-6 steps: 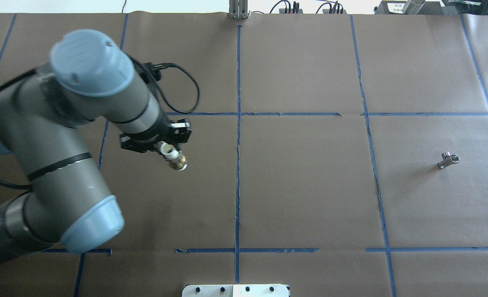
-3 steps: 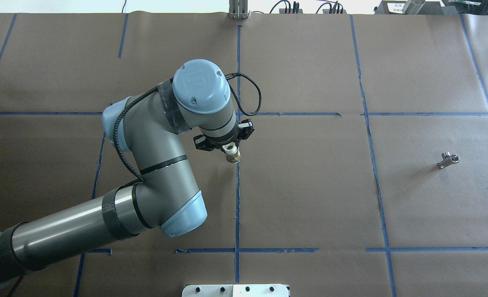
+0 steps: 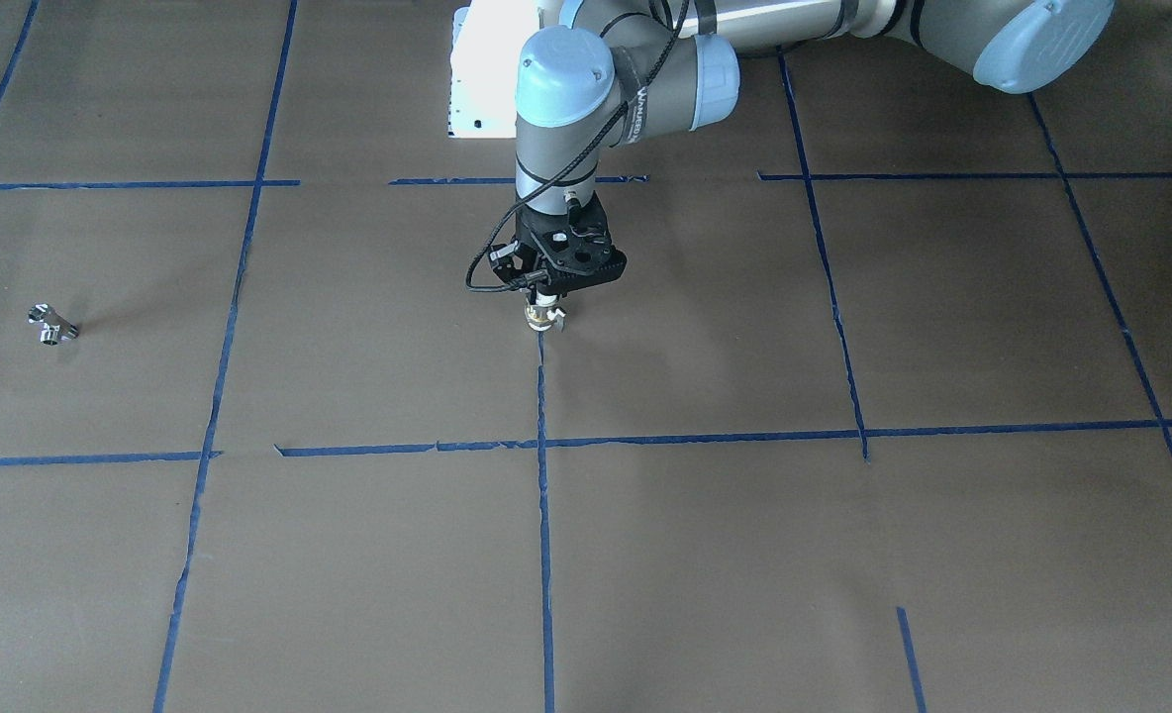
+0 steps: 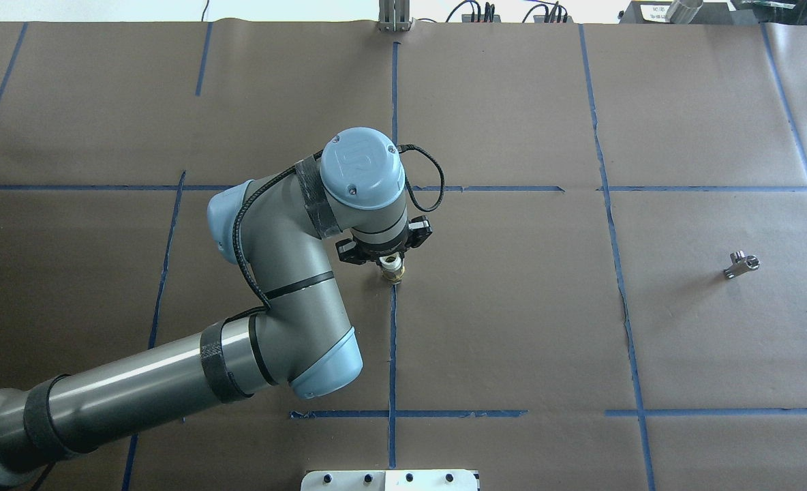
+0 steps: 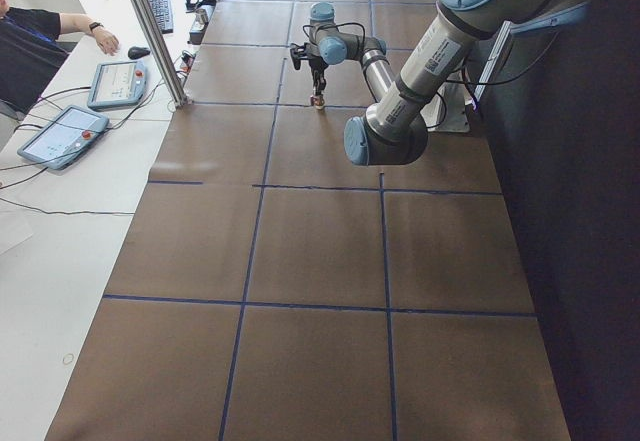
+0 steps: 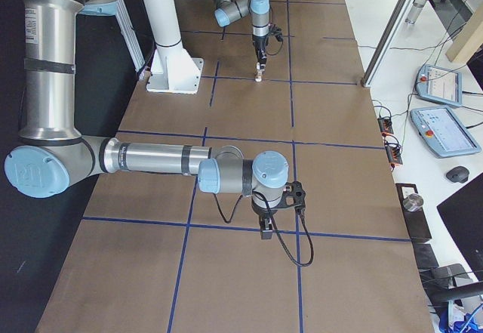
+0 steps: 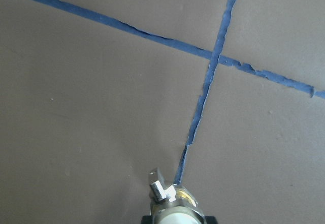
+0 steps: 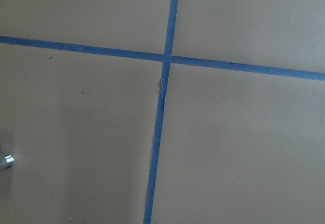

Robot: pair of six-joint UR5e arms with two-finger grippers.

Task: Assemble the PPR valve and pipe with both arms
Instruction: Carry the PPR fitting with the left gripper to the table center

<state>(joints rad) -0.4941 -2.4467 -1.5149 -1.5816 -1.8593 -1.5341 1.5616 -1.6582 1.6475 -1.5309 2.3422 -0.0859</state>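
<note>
Status, overhead view: left end effector [image 4: 388, 261] is clamped on the valve [image 4: 392, 272]. It grips the white upper end. Brass band + lower end hang free below the fingers, axis approx. vertical. Valve sits over the centre tape line [image 4: 392, 341], mid-worktop [image 4: 512, 327]. It is low, but we cannot tell whether it touches the paper. In the left wrist view the small lever [image 7: 156, 186] points to ~11 o'clock.

Pipe [image 4: 741, 264] lies loose on the worktop at ~3 o'clock from the valve, well apart, w/ nothing near it.

Right end effector [image 6: 266, 227] shows only in the right-side view, pointing down above a tape line. We cannot tell how far open it is.

Progress (our judgement): valve pickup done, roughly the first third. No contact between the two parts yet. Left to do:
- right arm [image 6: 151, 159] to grasp the pipe
- bring both parts together near centre
- align ends and join

Count:
- valves ×1
- pipes ×1
- arms ×2 (incl. left arm [image 4: 138, 382])
- end effectors ×2
</note>
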